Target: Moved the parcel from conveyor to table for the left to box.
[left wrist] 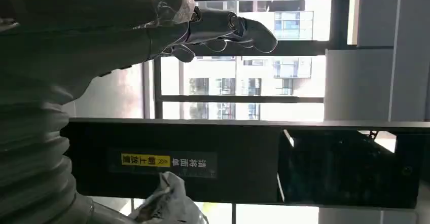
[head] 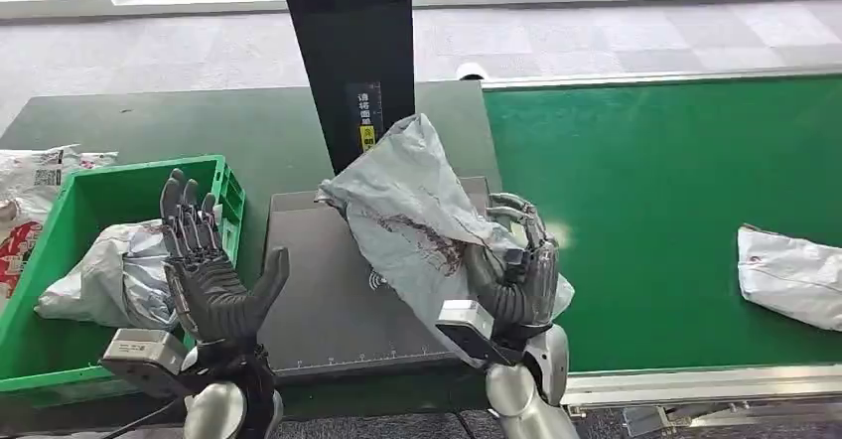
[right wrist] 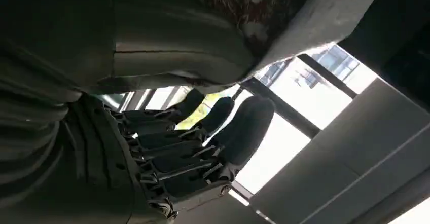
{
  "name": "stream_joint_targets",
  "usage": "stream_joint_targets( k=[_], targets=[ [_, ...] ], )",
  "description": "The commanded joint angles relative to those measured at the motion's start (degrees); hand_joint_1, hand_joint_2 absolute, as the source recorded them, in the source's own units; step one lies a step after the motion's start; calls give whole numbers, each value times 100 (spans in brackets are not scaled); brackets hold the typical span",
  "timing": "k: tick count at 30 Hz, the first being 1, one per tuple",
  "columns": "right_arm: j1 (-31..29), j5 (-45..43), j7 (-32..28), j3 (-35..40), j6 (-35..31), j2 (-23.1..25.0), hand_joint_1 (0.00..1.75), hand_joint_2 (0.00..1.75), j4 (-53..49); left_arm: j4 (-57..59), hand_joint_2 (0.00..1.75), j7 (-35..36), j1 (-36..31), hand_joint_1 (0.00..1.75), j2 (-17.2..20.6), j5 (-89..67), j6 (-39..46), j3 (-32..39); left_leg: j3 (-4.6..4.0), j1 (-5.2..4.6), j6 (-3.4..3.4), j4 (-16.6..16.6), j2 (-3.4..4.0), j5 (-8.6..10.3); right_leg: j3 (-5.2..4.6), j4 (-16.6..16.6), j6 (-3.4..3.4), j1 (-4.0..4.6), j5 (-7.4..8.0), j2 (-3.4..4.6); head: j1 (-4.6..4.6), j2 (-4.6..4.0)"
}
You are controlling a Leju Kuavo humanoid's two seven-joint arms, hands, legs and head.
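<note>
Overhead — right hand (head: 516, 280) (parcel (head: 417, 211) gripped)

Parcel-sorting / logistics test cell inside an office-type building. Evidence: wide green conveyor belt (head: 645, 211) with a metal side rail, a white poly-mailer parcel (head: 789, 275) lying near its right edge, a dark scanning platform (head: 328, 300) on the table beside the belt under a black post (head: 348, 52) carrying a yellow warning label, and a green plastic crate (head: 60, 290) at the table's left edge holding bagged parcels. Grey carpet tiles and floor-to-ceiling windows facing other buildings.
</note>
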Motion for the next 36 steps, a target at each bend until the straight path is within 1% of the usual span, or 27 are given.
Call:
stream_joint_targets(
  k=[1, 3, 4, 5, 7, 9, 11, 12, 14, 16, 19, 22, 27, 36],
  targets=[
    [-122, -120, 76, 35, 9, 112, 175, 175, 703, 94, 175, 28, 41, 0, 47, -35, -53, 4, 12, 2, -1, -8, 6, -1, 10, -7, -5, 3, 1, 3, 0, 0],
    [-275, -69, 228, -87, 9, 112, 175, 175, 1072, 114, 175, 28, 28, 0, 19, -57, -94, 15, 24, 4, -1, -17, 13, 0, 20, -17, -8, 5, 4, 9, 0, 0],
    [-452, -53, 330, -198, 9, 112, 175, 175, 1546, 133, 175, 28, 23, 0, -5, -76, -110, 13, 13, 3, -1, -8, 10, -1, 11, -9, -4, 4, 2, 7, 0, 0],
    [-584, 64, 397, -322, 9, 112, 175, 175, 1888, 134, 175, 28, 30, 0, -16, -86, -115, 1, 22, 5, -1, -15, 16, 0, 18, -17, -6, 6, 6, 12, 0, 0],
    [-771, 102, 392, -518, 9, 112, 175, 175, 2500, 137, 175, 28, 36, 0, -17, -89, -87, -45, 29, 6, -1, -22, 20, 3, 26, -25, -7, 7, 10, 15, 0, 0],
    [-909, 39, 250, -668, 9, 112, 175, 175, 2874, 105, 175, 28, 63, 0, 1, -83, -78, -86, 26, 6, 0, -18, 18, 1, 25, -21, -6, 7, 9, 15, 0, 0],
    [-896, 94, 315, -641, 9, 112, 175, 175, 2884, 116, 175, 28, 34, 0, 1, -76, -80, -82, 32, 4, 0, -28, 17, 7, 28, -29, -8, 6, 12, 12, 0, 0],
    [-896, 94, 315, -641, 9, 112, 175, 175, 2884, 116, 175, 28, 34, 0, 1, -76, -80, -82, 20, 5, 0, -15, 10, 2, 20, -17, -6, 7, 6, 6, 0, 0],
    [-864, 141, 477, -576, 9, 112, 175, 175, 2815, 190, 175, 28, -22, 0, -8, -58, -126, -67, 17, 4, 1, -11, 7, 2, 16, -12, -5, 5, 3, 4, 0, 0],
    [-929, 134, 535, -598, 9, 112, 175, 175, 2948, 228, 175, 28, -57, 0, -16, -45, -151, -79, 15, 1, 1, -10, 3, 3, 13, -9, -5, 3, 1, 1, 0, 0],
    [-1258, -373, 295, -541, 101, 112, 175, 175, 3750, 306, 175, 28, -112, 0, -34, -44, -192, -79, 24, 4, 1, -18, 8, 4, 22, -20, -7, 5, 5, 3, 0, 0],
    [-1492, -556, 269, -538, 603, 62, 175, 175, 4263, 322, 175, 28, -141, 0, -21, -33, -205, -105, 17, 4, 1, -11, 7, 4, 16, -13, -5, 5, 5, 4, 0, 0],
    [-1492, -556, 269, -538, 603, 62, 175, 175, 4263, 322, 175, 28, -141, 0, -21, -33, -205, -105, 16, 2, 1, -13, -4, 8, 15, -14, -6, 4, 3, -8, 0, 0],
    [-1499, -554, 273, -521, 667, 73, 175, 175, 4276, 305, 175, 28, -135, 0, -17, -27, -192, -95, 11, 2, 1, -6, -1, 4, 9, -7, -4, 3, 1, -3, 0, 0]
  ],
)
